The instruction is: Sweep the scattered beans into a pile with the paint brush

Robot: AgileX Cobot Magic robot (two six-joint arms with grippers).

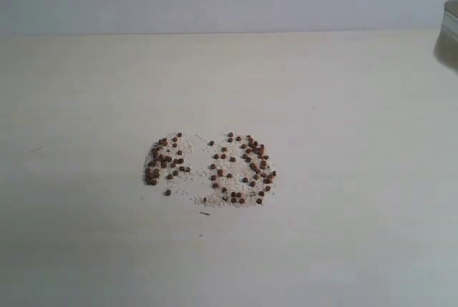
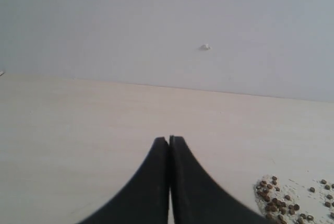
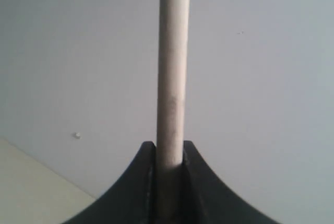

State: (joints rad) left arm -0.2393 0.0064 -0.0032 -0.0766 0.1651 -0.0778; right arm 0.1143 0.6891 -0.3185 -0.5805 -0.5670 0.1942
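My right gripper (image 3: 169, 149) clamps the brush (image 3: 172, 67) by its handle, my left gripper (image 2: 169, 139) is closed on nothing near the beans (image 1: 212, 167), which lie in two loose patches on the table (image 1: 343, 106); I should set the bristles down outside each patch and draw lightly inward.

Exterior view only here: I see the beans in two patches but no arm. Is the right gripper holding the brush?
Observer: Yes. The right wrist view shows the right gripper shut on the paint brush, gripping its pale handle.
Operator: And the left one?
Observer: The left gripper is shut with nothing in it. Its camera catches some of the beans on the table.
Operator: Any bristles showing?
Observer: Yes, the exterior view shows them, at its upper right edge.
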